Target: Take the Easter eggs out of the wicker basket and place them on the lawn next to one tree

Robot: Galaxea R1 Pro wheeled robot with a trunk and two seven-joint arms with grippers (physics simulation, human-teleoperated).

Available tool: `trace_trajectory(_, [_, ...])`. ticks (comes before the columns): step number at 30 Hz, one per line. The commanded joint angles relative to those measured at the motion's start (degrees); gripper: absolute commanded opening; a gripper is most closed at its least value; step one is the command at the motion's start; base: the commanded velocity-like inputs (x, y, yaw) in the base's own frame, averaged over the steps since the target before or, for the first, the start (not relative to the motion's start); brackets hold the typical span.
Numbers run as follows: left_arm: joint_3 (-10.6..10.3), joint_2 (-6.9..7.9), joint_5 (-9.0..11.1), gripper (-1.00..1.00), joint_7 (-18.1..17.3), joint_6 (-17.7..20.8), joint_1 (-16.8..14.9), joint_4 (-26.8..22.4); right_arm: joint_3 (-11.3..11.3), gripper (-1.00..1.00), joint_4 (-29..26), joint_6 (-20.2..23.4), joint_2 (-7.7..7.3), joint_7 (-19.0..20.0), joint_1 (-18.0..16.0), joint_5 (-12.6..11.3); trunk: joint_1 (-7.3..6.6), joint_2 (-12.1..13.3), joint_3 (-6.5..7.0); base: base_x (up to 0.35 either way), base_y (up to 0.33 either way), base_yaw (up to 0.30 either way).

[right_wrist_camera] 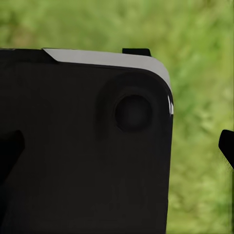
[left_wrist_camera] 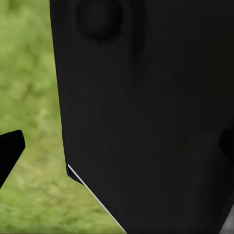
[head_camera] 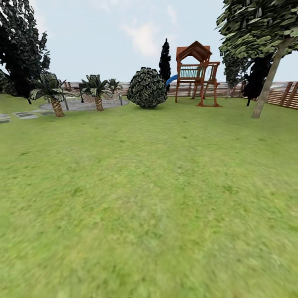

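One tree [head_camera: 268,85] worth steering for: pale trunk, tilted with the crown leaning rightward, far ahead and to the right across the lawn [head_camera: 149,198], close by the fence [head_camera: 285,96]. Well apart from both arms; by its side of the head view, judged nearer the right arm than the left. Farther left along the lawn's far edge, a round shrub [head_camera: 147,87], a wooden play tower [head_camera: 198,74] and short palms [head_camera: 54,93], none of them the goal.

Left end effector [left_wrist_camera: 117,146]: spread wide, one dark fingertip [left_wrist_camera: 9,148] at either edge of the left wrist view, nothing between but a black body panel [left_wrist_camera: 146,97] and blurred grass behind. Right end effector [right_wrist_camera: 117,146]: likewise spread wide, tips [right_wrist_camera: 227,146] far apart, holding nothing, touching nothing, black panel [right_wrist_camera: 73,170] close before it.

Judged a travelling stage: nothing within reach, driving called for before any grasp.
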Motion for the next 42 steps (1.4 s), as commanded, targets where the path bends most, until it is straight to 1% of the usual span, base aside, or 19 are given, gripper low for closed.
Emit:
trace_trajectory(1, [0.0, -0.01, 0.0, 1.0, 0.0, -0.1, 0.0, -0.1, 0.1, 1.0, 0.0, -0.1, 0.0, 0.0, 0.0, 0.0, 0.0, 0.0, -0.04, 0.0, 0.0, 0.289])
trace_trajectory(17, [0.0, -0.01, 0.0, 1.0, 0.0, -0.1, 0.0, -0.1, 0.0, 1.0, 0.1, 0.5, -0.28, -0.1, 0.0, -0.5, 0.0, 0.0, -0.19, 0.0, 0.0, 0.29])
trace_trajectory(23, [0.0, -0.01, 0.0, 1.0, 0.0, -0.1, 0.0, -0.1, 0.0, 1.0, 0.1, 3.8, -0.37, 0.0, 0.0, -0.2, 0.0, 0.0, -0.35, 0.0, 0.0, 0.29])
trace_trajectory(42, [0.0, -0.01, 0.0, 1.0, 0.0, -0.1, 0.0, -0.1, 0.2, 1.0, 0.0, 3.5, -0.09, 0.0, 0.0, 0.0, 0.0, 0.0, -0.42, 0.0, 0.0, 0.29])
